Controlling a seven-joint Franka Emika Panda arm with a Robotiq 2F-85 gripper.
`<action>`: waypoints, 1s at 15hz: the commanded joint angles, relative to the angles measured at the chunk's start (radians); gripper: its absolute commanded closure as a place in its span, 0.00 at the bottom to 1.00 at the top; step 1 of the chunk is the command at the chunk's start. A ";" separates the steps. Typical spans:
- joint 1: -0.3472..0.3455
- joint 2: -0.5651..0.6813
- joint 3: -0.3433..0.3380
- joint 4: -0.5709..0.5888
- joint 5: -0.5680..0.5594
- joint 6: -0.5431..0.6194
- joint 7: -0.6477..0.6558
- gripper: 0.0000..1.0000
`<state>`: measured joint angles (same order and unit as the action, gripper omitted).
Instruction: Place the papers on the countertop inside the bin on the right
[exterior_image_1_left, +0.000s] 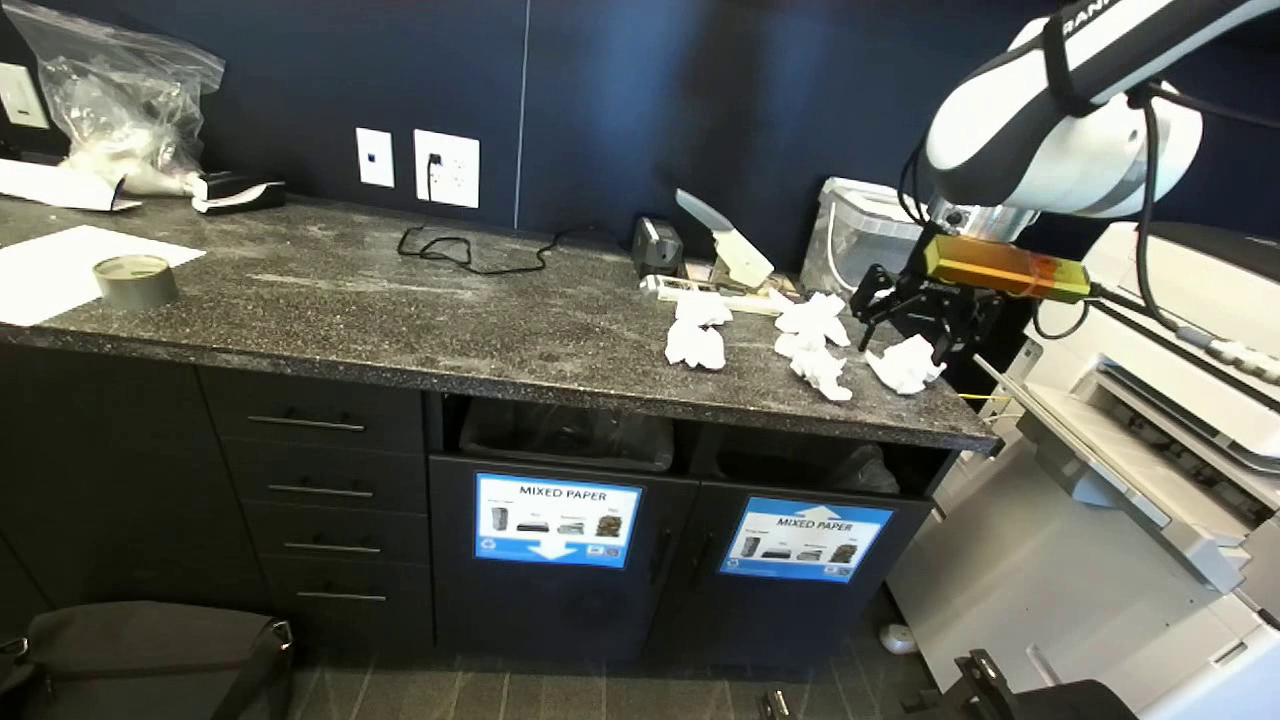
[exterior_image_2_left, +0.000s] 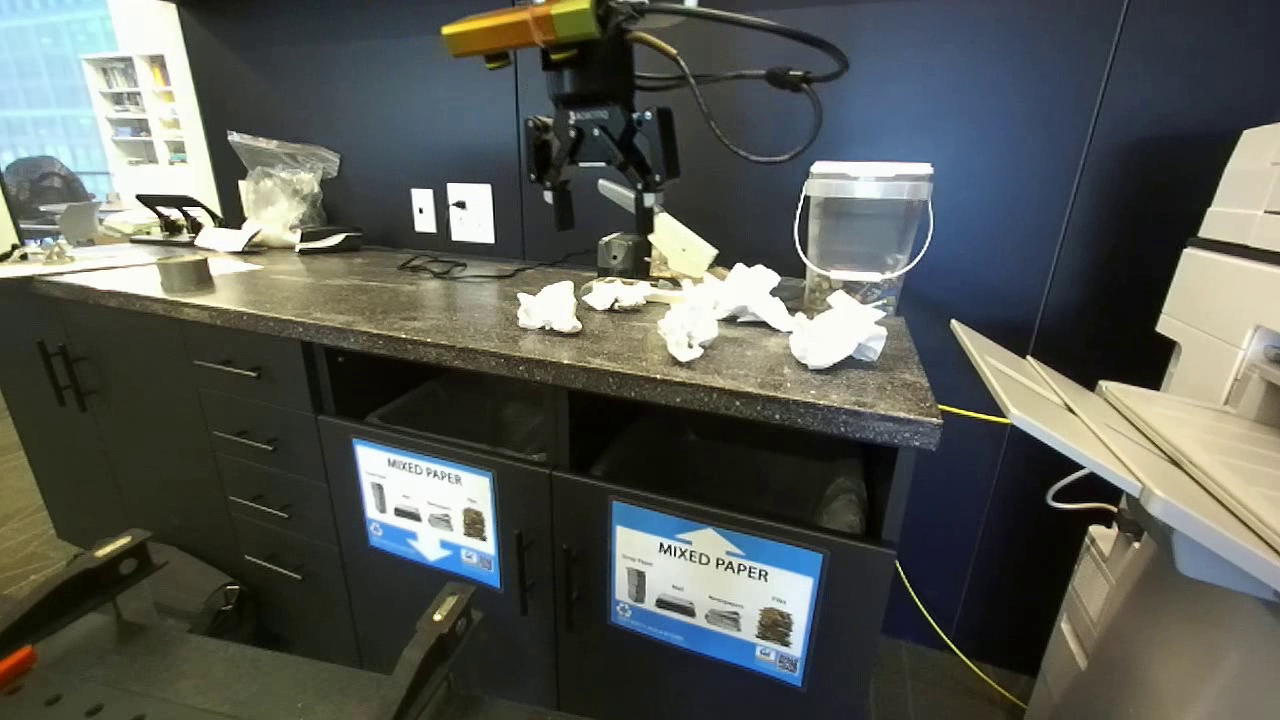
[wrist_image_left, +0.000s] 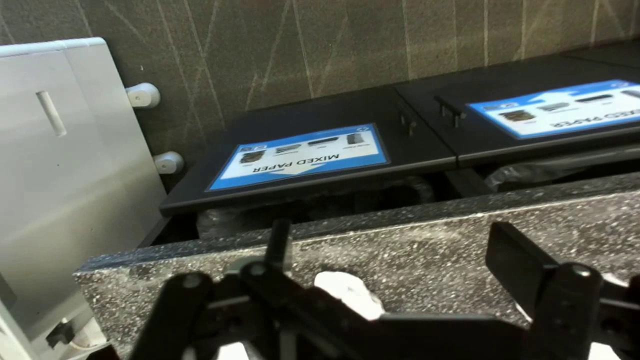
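The gripper (exterior_image_2_left: 604, 212) points downward in the air above the dark speckled countertop (exterior_image_1_left: 560, 325), clear of the papers (exterior_image_1_left: 812, 318); its two fingers (exterior_image_2_left: 563, 208) are spread wide, leaving an open gap. The crumpled white papers lie on the countertop near its right-hand end, some touching or overlapping. Directly below them, under the countertop's edge, the right-hand bin (exterior_image_1_left: 760, 620) shows its long slot (exterior_image_2_left: 720, 455); its blue-and-white label (exterior_image_1_left: 806, 539) reads MIXED PAPER and bears an arrow pointing up. On the neighbouring bin (exterior_image_1_left: 540, 610), the arrow points down. A lidded clear tub (exterior_image_2_left: 868, 225) stands behind the papers, in both exterior views. Farther left, a roll of tape (exterior_image_1_left: 137, 287) stands at the edge of a flat white sheet (exterior_image_1_left: 50, 265), and a clear plastic bag (exterior_image_1_left: 130, 110) lies near the back. In the wrist view, a paper (wrist_image_left: 347, 292) is seen on the countertop, partly hidden by the gripper.
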<state>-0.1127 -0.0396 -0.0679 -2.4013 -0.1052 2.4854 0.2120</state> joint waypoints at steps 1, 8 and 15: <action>-0.034 0.173 -0.056 0.137 0.054 0.093 -0.113 0.00; -0.151 0.489 -0.027 0.458 0.319 0.109 -0.371 0.00; -0.207 0.701 -0.045 0.728 0.266 0.090 -0.349 0.00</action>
<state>-0.2944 0.5799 -0.1189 -1.8027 0.1736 2.6001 -0.1307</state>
